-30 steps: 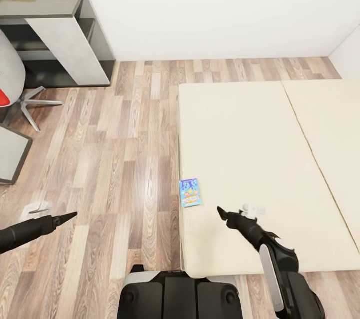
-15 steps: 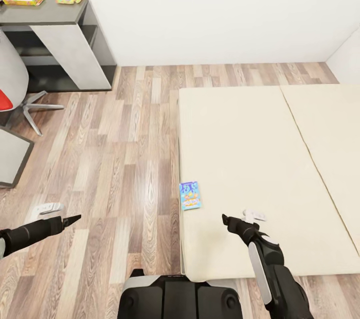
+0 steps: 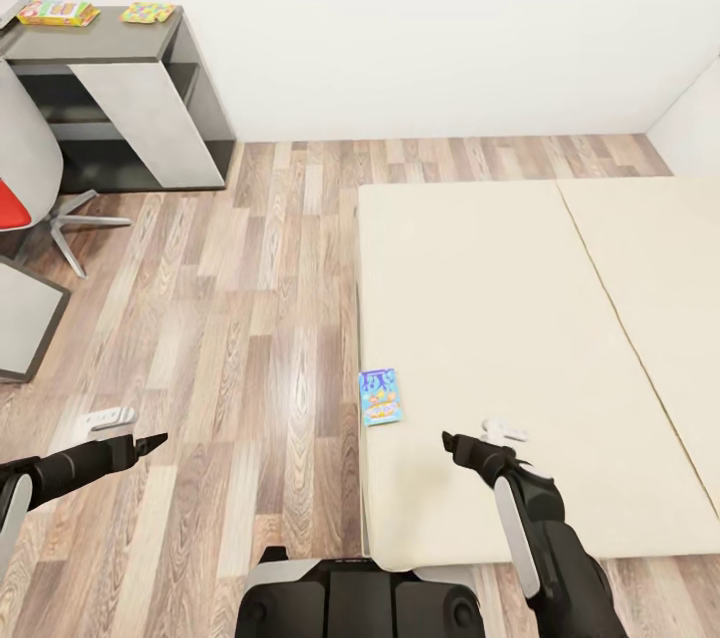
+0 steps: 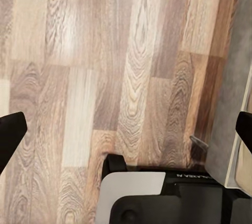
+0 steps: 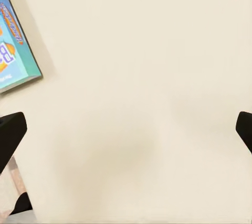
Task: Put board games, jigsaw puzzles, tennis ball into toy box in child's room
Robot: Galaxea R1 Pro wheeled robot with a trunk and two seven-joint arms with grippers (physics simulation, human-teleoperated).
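A blue board game (image 3: 380, 396) with cartoon print lies flat on the beige bed (image 3: 520, 308), close to its left edge. My right gripper (image 3: 450, 440) hovers open over the mattress, a short way right of and nearer than the game. In the right wrist view the game (image 5: 16, 50) sits off to one side of the open right gripper (image 5: 126, 129). My left gripper (image 3: 155, 441) is open above the wood floor; the left wrist view shows the open left gripper (image 4: 126, 129) over planks. On the far table (image 3: 100, 43) lie a flat colourful box (image 3: 58, 13) and a jigsaw puzzle (image 3: 148, 12).
A swivel chair (image 3: 40, 188) with a red seat stands left of the bed, in front of the table. A grey-topped piece of furniture (image 3: 22, 318) juts in at the left edge. Wood floor (image 3: 260, 298) runs between it and the bed. My base (image 3: 360, 598) is at the bed's near corner.
The whole picture has shifted slightly, so the camera moved. My left gripper has edged a little to the right over the floor. Both grippers stay open.
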